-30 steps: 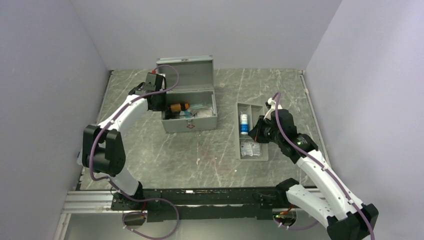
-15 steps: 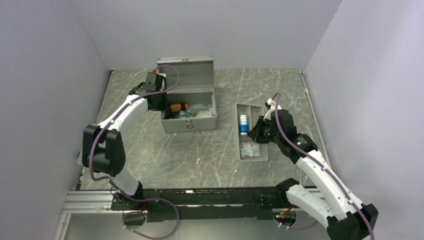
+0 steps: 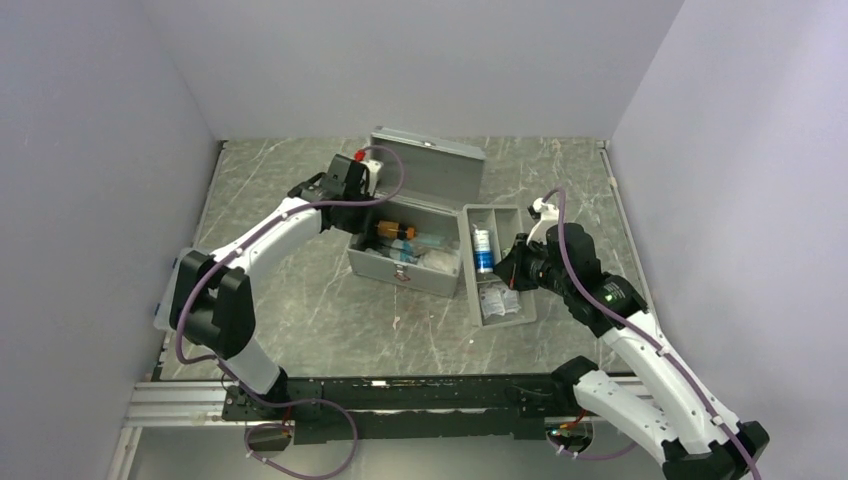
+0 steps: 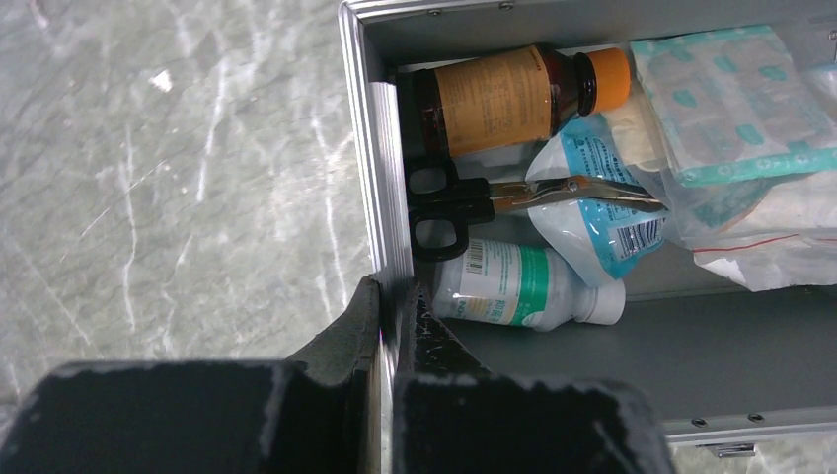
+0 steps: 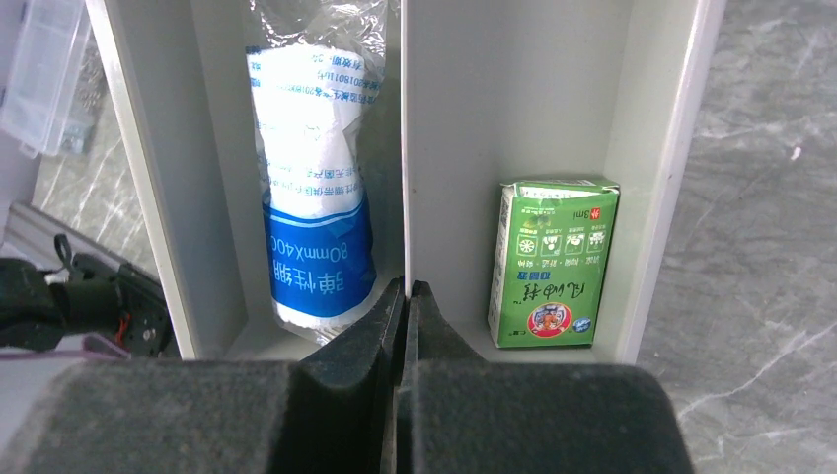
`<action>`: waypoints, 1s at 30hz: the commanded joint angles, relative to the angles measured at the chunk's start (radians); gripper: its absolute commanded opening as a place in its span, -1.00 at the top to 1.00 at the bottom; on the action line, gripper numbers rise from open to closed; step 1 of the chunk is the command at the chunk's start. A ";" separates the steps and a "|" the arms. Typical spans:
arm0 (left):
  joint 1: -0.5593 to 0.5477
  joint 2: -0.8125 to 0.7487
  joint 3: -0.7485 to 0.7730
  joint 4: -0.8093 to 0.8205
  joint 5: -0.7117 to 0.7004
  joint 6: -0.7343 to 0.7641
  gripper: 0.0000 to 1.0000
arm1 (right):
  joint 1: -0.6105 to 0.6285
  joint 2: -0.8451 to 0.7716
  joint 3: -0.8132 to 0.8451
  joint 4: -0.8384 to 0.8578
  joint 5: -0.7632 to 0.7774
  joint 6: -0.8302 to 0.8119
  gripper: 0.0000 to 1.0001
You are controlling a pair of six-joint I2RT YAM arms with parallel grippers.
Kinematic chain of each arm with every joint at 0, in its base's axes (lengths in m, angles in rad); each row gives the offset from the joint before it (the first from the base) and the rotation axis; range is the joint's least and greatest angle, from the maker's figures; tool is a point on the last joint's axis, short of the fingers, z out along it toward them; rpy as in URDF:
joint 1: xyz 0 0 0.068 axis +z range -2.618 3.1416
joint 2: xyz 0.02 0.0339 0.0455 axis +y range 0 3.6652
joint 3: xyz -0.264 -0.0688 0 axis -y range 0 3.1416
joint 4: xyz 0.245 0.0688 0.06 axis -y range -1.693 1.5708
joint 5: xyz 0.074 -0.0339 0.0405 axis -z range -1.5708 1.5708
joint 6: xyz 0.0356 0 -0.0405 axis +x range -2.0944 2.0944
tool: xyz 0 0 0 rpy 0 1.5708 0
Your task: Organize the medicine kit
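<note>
Aluminium wall of the medicine kit (image 4: pixel 387 178) is pinched between the jaws of my left gripper (image 4: pixel 392 301), which are closed hard on its left side, beside the scissors (image 4: pixel 449 202) and amber bottle (image 4: pixel 494 99) inside. My right gripper (image 5: pixel 406 296) is likewise clamped, on the centre partition of the divided tray (image 5: pixel 464 118), with a wrapped roll (image 5: pixel 316 178) one side and a green box (image 5: pixel 555 262) the other. A second ago the kit stood square and well left of the tray. Now it has slid right and swung round, lid open, its right end seemingly touching the tray. I judge that brings case and tray together for putting the tray into the case. Under both lies grey marbled tabletop (image 3: pixel 300 300); beyond, pale lilac walls (image 3: pixel 420 60) enclose three sides.
</note>
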 commanded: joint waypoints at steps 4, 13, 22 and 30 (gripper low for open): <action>-0.067 -0.095 0.014 0.006 0.098 0.201 1.00 | 0.127 -0.060 0.082 -0.036 0.040 -0.065 1.00; -0.119 -0.067 0.015 -0.001 0.189 0.252 1.00 | 0.295 -0.071 0.156 -0.158 0.040 -0.124 1.00; -0.195 -0.008 0.016 -0.005 0.193 0.256 1.00 | 0.374 -0.038 0.224 -0.216 0.071 -0.183 1.00; -0.204 0.011 0.027 -0.005 0.159 0.219 0.69 | 0.399 0.011 0.271 -0.261 0.113 -0.215 1.00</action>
